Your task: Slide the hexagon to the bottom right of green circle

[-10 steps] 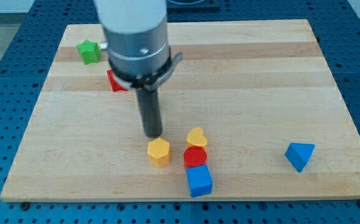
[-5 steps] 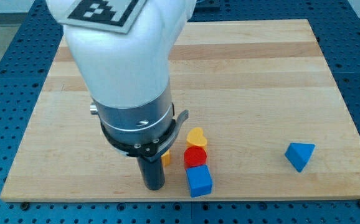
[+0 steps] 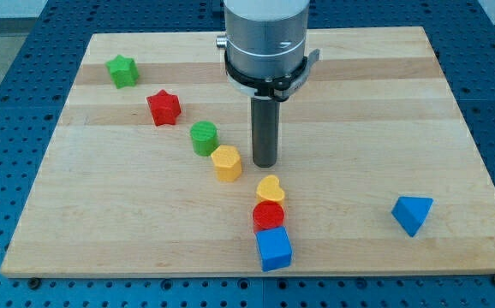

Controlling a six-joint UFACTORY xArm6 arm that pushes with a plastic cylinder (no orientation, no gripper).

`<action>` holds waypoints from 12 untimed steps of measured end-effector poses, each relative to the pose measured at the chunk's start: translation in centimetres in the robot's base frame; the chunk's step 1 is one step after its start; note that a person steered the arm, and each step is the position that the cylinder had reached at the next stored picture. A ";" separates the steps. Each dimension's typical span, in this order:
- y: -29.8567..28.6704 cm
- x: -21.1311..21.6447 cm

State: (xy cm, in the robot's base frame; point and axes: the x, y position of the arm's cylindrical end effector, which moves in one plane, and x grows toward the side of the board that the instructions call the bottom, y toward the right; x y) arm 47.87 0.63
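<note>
The yellow hexagon (image 3: pixel 226 162) lies on the wooden board, touching the lower right side of the green circle (image 3: pixel 203 137). My tip (image 3: pixel 265 163) rests on the board just to the right of the hexagon, a small gap apart from it. The rod rises straight up from there to the arm's grey and white body at the view's top.
A red star (image 3: pixel 164 108) and a green star (image 3: pixel 122 71) lie toward the view's upper left. A yellow heart (image 3: pixel 271 189), a red circle (image 3: pixel 268 216) and a blue cube (image 3: pixel 273 249) form a column below my tip. A blue triangle (image 3: pixel 412 213) sits at the right.
The yellow hexagon has moved up and slightly right, from beside the red circle to the green circle's lower right. My tip swung down past the hexagon, then up to its right.
</note>
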 end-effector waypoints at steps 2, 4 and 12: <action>1.9 0.9; 9.6 3.0; 4.1 -0.5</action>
State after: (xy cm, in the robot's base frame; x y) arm 47.42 4.73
